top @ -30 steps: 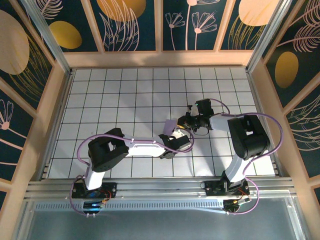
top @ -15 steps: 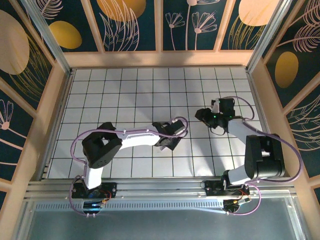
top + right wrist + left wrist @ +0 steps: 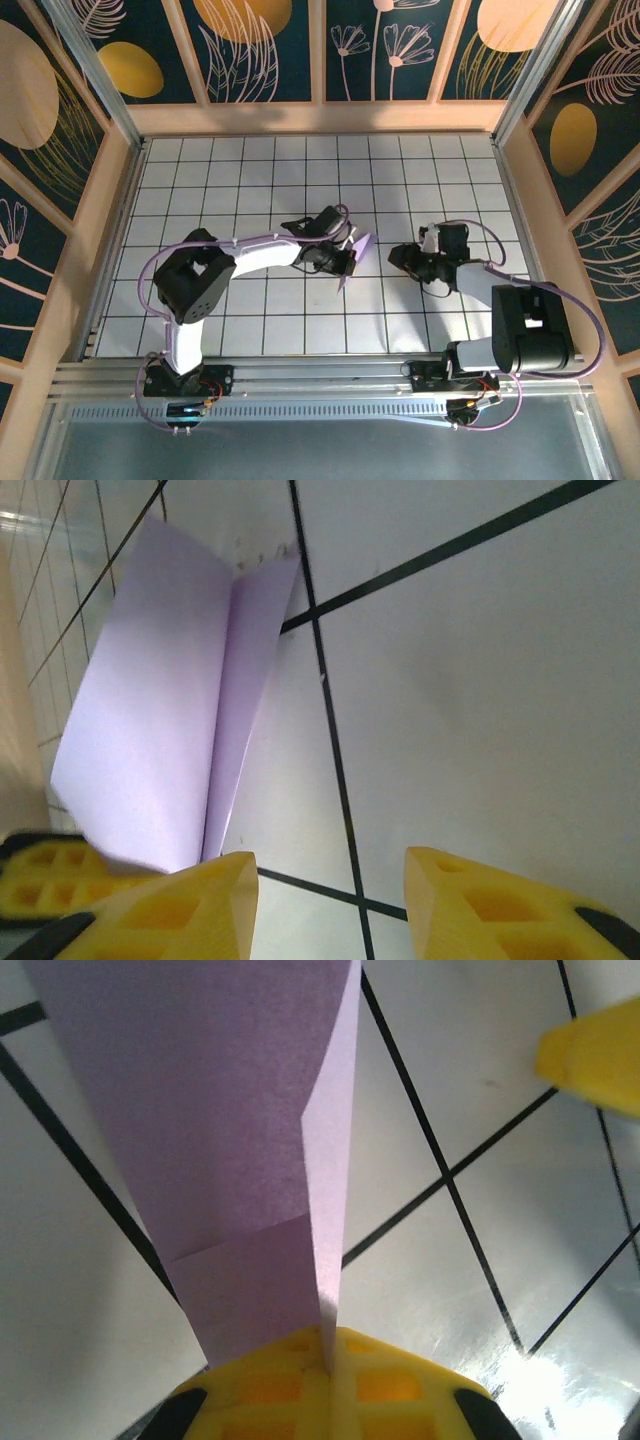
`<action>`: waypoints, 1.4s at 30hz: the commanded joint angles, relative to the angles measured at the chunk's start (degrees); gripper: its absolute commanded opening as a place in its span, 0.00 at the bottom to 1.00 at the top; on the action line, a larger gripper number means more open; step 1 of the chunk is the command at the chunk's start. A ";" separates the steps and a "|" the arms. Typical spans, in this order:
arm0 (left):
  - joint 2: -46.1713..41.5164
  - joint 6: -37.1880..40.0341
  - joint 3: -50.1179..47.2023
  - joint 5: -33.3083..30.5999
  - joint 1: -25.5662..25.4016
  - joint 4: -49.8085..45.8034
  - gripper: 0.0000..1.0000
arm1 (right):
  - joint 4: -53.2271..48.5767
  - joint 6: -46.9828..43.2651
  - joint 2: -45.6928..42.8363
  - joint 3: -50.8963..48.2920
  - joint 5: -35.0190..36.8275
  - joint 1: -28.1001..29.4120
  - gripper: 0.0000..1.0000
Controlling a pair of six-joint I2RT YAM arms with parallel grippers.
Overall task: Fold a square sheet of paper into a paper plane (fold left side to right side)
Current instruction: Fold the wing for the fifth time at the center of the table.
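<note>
- Gripping the folded sheet of paper (image 3: pixel 355 255) with the left jaws, clenched on one narrow end, close to the middle of the bench (image 3: pixel 230 170).
- From above: pale lavender, slim and tapering, slanted just right of the wrist of the left arm (image 3: pixel 255 262), over white tiles ruled with black grid lines (image 3: pixel 290 195).
- In the left wrist view: pinched at the bottom edge between the left fingertips (image 3: pixel 270 1392), yellow and pressed together with only paper between them.
- Creased lengthwise, with one thin flap standing on edge and a broader flap spreading off to the left of it; also a short cross crease close to the grip.
- Released on the right side: right jaws standing apart, with nothing but bare tile between them.
- Placed just to the right of the sheet, near it, not touching it.
- In the right wrist view: two yellow right fingertips (image 3: pixel 190 905) low in the picture, with the sheet up and to the left, fanned open along its crease.
- Far end of the sheet close to a crossing of grid lines; hard to tell whether touching the bench or held just clear of it.
- Right arm (image 3: pixel 525 320) bent back toward its base at the near right edge.
</note>
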 commanded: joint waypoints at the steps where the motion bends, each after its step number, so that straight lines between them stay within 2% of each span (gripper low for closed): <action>1: 1.98 -6.31 -2.86 9.20 1.53 6.62 0.00 | 6.70 2.43 -0.12 -1.31 -2.16 1.76 0.43; 6: 3.32 -10.82 -5.47 13.90 2.65 13.41 0.00 | 10.30 4.58 1.54 -1.47 -1.63 4.14 0.43; 19: 6.80 -21.77 -9.21 21.17 3.84 28.67 0.00 | 18.26 11.08 3.95 -2.51 2.18 7.89 0.38; 34: 8.90 -31.85 -12.34 24.52 4.90 42.52 0.00 | 22.69 17.32 6.69 -2.33 7.94 10.84 0.36; 42: 9.89 -33.14 -12.46 25.18 5.10 43.66 0.00 | 23.46 16.81 9.01 -1.03 7.66 11.01 0.37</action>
